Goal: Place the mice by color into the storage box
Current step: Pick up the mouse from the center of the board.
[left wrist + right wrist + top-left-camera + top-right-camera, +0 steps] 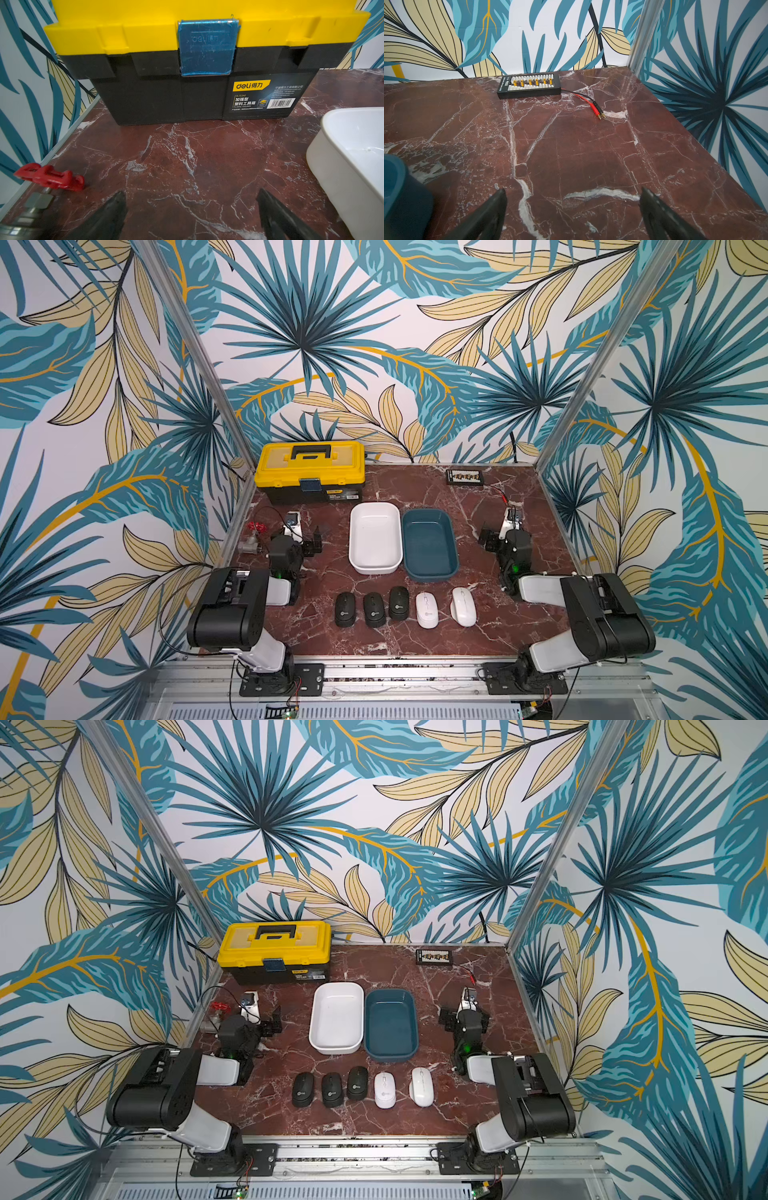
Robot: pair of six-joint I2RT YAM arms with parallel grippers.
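Three black mice (373, 609) and two white mice (427, 610) lie in one row near the front edge of the worktop (498, 626), none boxed yet. Behind them, mid-worktop, a white box (376, 571) and a blue box (430, 578) stand side by side, rims about touching. The left gripper (191, 192) sits by the white box and the right gripper (573, 189) by the blue one. Both are spread wide and empty, and both point away from the mice. The black mice are packed close, so wide jaws coming down on one will likely shove its neighbour. The shells are rounded and the white ones glossy, so an off-centre pinch could squirt a mouse out. Since the boxes abut, a release over the shared rims could tip a mouse into the wrong colour. A bump may also slide these light-looking boxes. The left arm swings near a valve (49, 176) at the left edge and could catch it.
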